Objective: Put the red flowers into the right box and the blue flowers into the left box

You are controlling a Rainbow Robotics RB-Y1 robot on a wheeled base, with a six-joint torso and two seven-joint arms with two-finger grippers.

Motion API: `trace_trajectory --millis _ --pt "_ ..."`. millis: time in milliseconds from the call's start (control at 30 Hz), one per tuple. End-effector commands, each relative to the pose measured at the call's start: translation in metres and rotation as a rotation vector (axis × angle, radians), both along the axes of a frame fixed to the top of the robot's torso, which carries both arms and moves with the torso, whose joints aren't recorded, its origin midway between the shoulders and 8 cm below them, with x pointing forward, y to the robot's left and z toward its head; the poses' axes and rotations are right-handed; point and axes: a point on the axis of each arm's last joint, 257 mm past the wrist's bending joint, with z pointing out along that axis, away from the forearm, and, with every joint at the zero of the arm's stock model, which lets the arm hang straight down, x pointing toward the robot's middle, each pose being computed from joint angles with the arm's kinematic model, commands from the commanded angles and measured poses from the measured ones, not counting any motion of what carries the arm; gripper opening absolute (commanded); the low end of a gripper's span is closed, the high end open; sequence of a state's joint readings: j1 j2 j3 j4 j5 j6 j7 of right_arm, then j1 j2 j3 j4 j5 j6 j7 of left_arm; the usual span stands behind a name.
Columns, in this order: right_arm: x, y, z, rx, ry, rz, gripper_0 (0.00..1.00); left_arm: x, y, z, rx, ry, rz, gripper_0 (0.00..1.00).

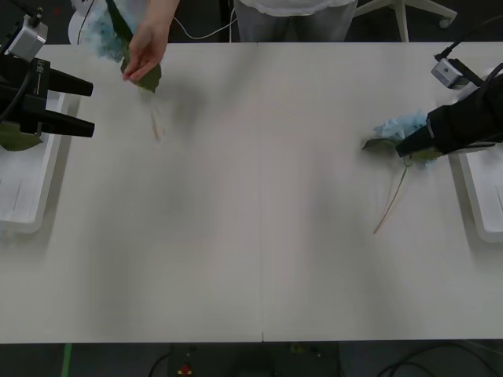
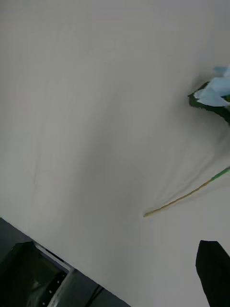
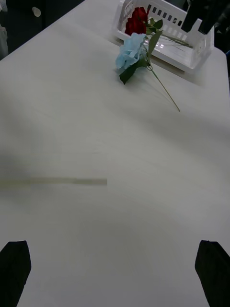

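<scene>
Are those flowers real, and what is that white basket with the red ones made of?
The blue flower looks artificial: flat fabric-like petals, stiff wire-thin stem. The red flowers seem the same, though partly hidden. The right box looks like glossy white moulded plastic, with slotted walls.

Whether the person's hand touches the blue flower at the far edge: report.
Touching: front view shows the hand gripping the blue flower by its leaves.

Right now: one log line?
left claw open at left box | right claw beside blue flower on table | red flowers in right box | person's hand holding second blue flower
</scene>
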State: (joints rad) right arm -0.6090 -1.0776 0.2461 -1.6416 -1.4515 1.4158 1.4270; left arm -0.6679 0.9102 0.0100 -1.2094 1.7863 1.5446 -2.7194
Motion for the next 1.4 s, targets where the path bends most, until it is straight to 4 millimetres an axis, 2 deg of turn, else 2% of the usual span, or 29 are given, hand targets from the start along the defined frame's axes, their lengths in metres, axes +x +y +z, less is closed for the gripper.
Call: trace_trajectory --millis 33,133,233,467,733,800,1000,1200,1400 --pt "0.01 -0.016 -0.002 -0.007 0.038 -0.192 0.95 0.003 0.003 0.006 -0.021 -0.009 0.025 1.0" --pt "0.015 -0.024 -0.012 -0.004 0.069 -0.301 0.95 0.003 0.004 0.006 -0.015 -0.008 0.027 1.0" --pt "0.018 -0.025 -0.026 0.01 0.106 -0.371 0.95 0.003 0.006 0.002 -0.005 -0.003 0.029 1.0" --pt "0.03 -0.021 -0.065 -0.009 0.127 -0.424 0.95 -0.001 0.018 -0.012 0.023 0.02 0.051 1.0" --pt "0.048 -0.02 -0.09 -0.024 0.099 -0.469 0.95 0.005 0.024 -0.028 0.165 -0.053 0.073 1.0" --pt "0.052 -0.021 -0.096 -0.028 0.091 -0.479 0.95 0.009 0.025 -0.031 0.17 -0.034 0.133 1.0" --pt "0.066 -0.024 -0.113 -0.042 0.062 -0.519 0.95 0.014 0.027 -0.043 0.095 0.2 0.487 1.0" --pt "0.075 -0.028 -0.128 -0.055 0.045 -0.553 0.95 0.023 0.045 -0.053 0.021 0.372 0.746 1.0" --pt "0.085 -0.023 -0.142 -0.03 0.027 -0.575 0.95 0.027 0.065 -0.077 -0.047 0.55 1.021 1.0"
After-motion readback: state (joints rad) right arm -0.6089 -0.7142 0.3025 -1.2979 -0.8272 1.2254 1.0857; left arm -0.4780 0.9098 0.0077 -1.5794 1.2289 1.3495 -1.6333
